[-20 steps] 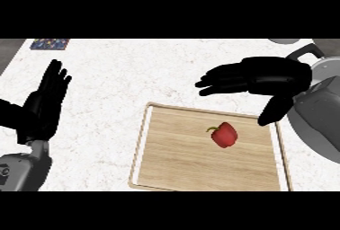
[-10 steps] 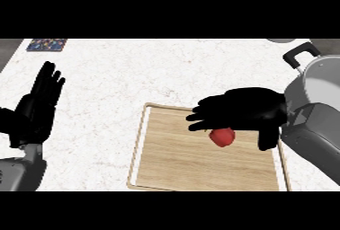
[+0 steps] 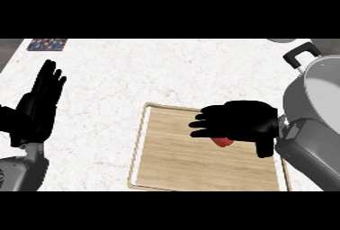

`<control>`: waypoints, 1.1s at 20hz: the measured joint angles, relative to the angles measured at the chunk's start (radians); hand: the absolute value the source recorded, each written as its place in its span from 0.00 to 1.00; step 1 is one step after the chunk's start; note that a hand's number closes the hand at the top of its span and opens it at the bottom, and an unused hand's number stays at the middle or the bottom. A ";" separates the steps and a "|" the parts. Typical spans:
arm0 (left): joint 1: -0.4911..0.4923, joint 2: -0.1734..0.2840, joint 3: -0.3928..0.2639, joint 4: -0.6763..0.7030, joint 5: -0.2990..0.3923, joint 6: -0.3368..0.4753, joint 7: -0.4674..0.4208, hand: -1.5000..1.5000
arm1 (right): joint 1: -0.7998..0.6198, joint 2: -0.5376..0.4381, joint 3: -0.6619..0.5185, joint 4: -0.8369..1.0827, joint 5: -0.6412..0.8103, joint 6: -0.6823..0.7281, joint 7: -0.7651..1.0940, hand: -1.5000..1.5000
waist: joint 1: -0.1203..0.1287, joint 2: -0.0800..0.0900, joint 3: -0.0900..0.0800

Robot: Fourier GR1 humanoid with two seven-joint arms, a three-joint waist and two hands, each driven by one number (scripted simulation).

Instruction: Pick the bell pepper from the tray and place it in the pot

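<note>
Head view: right hand [image 3: 240,122] over bell pepper [image 3: 223,142] (tray [image 3: 172,157]).

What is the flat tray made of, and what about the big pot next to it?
The tray looks like pale wood with a matte finish: faint grain lines run across it, and a raised rim frames it. The pot seems to be metal, grey and smooth with a soft sheen, though painted or coated material can't be ruled out. Its handle is black, possibly plastic.

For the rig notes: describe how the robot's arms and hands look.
Both hands are matte black with a thumb and slender fingers: left hand, right hand. Each sits on a smooth grey forearm, left forearm, right forearm. No cables or markings show.
</note>
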 measured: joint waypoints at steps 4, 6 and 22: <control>-0.006 -0.019 0.002 0.001 -0.025 -0.001 0.010 0.50 | 0.014 0.039 -0.025 0.034 0.083 -0.006 -0.010 0.00 | 0.001 0.001 0.000; 0.012 -0.032 0.005 0.001 -0.031 -0.010 -0.011 0.50 | 0.021 0.058 -0.039 0.066 0.117 -0.020 -0.030 0.00 | 0.002 0.001 0.000; -0.038 -0.067 0.057 0.021 -0.077 -0.057 0.027 0.50 | 0.045 0.242 -0.109 0.279 0.367 -0.105 -0.123 1.00 | 0.002 0.002 0.000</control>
